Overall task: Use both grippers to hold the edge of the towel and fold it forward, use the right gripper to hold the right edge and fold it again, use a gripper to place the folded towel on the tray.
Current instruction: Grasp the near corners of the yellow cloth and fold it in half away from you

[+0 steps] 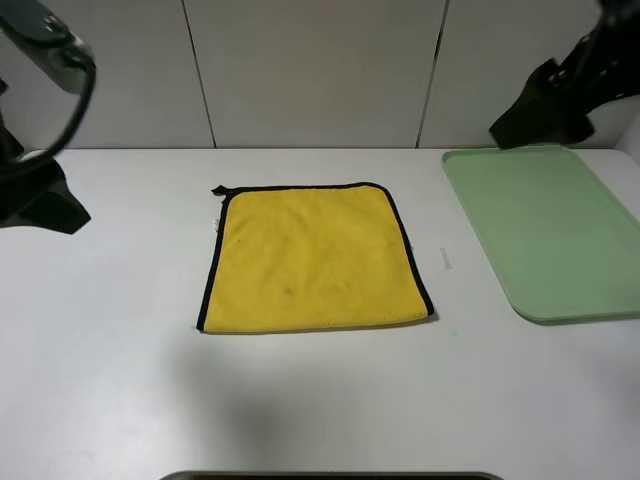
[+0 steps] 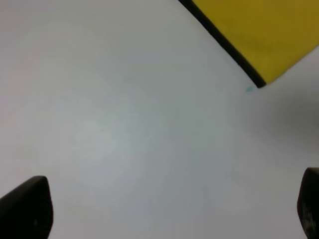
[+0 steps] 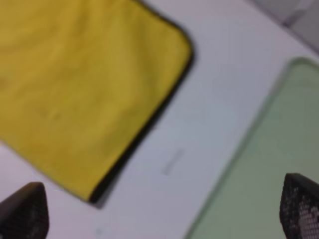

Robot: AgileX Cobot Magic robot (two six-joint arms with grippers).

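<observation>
The yellow towel (image 1: pixel 315 258) lies flat and folded once in the middle of the white table. Its black trim (image 1: pixel 209 265) runs along the left, far and right sides, and the right edge (image 1: pixel 411 250) faces the tray. A small black loop (image 1: pixel 218 190) sits at its far left corner. The pale-green tray (image 1: pixel 545 230) lies empty to the right. My left gripper (image 2: pixel 167 209) is open over bare table, with a towel corner (image 2: pixel 259 35) ahead of it. My right gripper (image 3: pixel 164 211) is open above the gap between the towel (image 3: pixel 84 84) and the tray (image 3: pixel 269 164). Neither touches the towel.
The left arm (image 1: pixel 40 195) hangs at the far left and the right arm (image 1: pixel 555 100) at the far right behind the tray, both raised off the table. A panelled wall stands behind. A dark edge (image 1: pixel 330 476) shows at the table's front.
</observation>
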